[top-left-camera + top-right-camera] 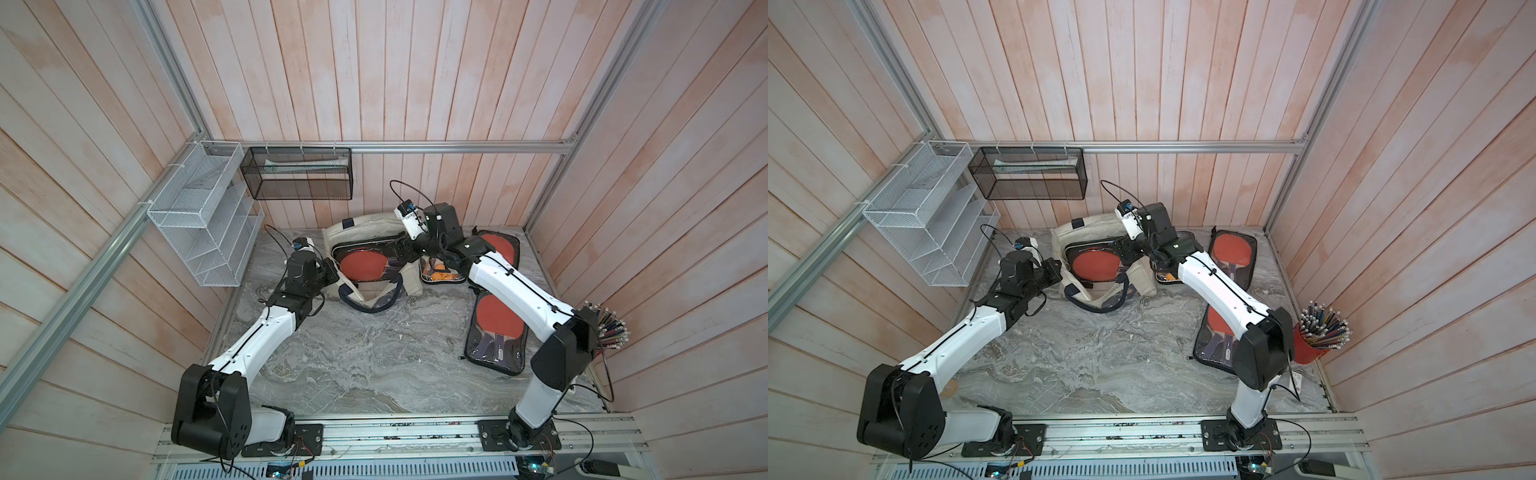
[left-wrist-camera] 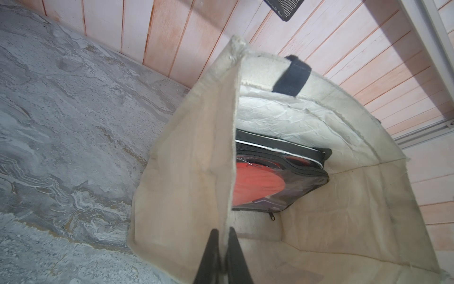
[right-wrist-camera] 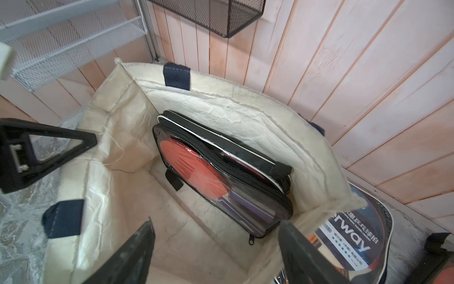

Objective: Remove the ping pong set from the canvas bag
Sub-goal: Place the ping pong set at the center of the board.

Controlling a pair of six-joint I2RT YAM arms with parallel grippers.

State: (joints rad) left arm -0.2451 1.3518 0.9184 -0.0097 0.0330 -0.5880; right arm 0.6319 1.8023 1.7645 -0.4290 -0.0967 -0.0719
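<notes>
Right end effector [image 3: 216, 223] spread wide over the canvas bag [image 3: 118, 137], probably to reach the ping pong set [image 3: 196, 172] (leaning on a side wall inside). Left end effector [image 2: 222, 232] pinches the rim, likely to keep it open.

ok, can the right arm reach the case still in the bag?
Probably yes. The left gripper is shut on the wall of the bag, holding its mouth open. The right gripper hangs open at the mouth, and the case leans uncovered against the far wall. Nothing lies across it.
</notes>
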